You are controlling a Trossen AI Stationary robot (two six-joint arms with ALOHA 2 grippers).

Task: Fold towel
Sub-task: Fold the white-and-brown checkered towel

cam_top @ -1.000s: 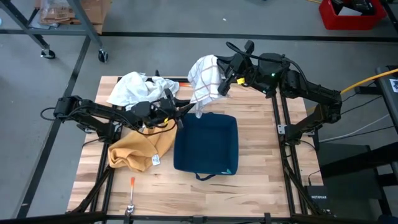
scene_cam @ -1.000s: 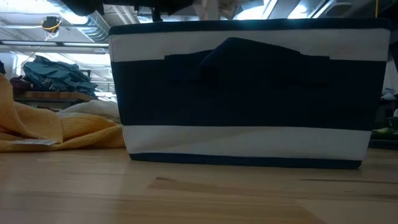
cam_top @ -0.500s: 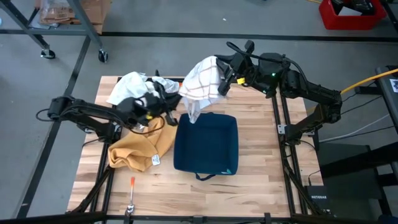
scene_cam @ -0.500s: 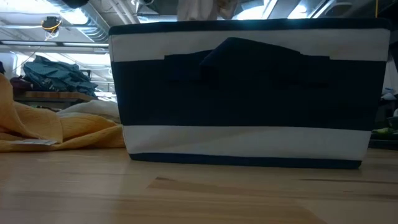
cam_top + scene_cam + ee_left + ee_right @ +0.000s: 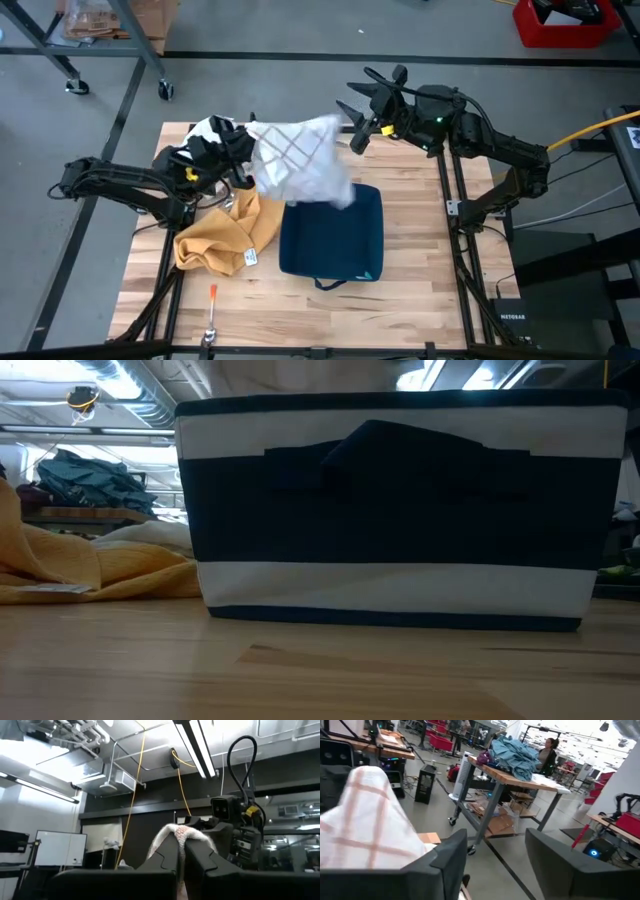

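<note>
The left gripper (image 5: 243, 160) has its jaws pressed together, pinching one edge of the white checked towel (image 5: 297, 165), which hangs spread in the air above the back rim of the dark blue bin (image 5: 332, 232). The right gripper (image 5: 355, 112) sits just beyond the towel's far corner with its jaws spread and nothing between them. Under the left arm, a yellow cloth (image 5: 217, 243) lies bunched on the wooden table (image 5: 410, 250), with a white cloth (image 5: 208, 131) behind it.
</note>
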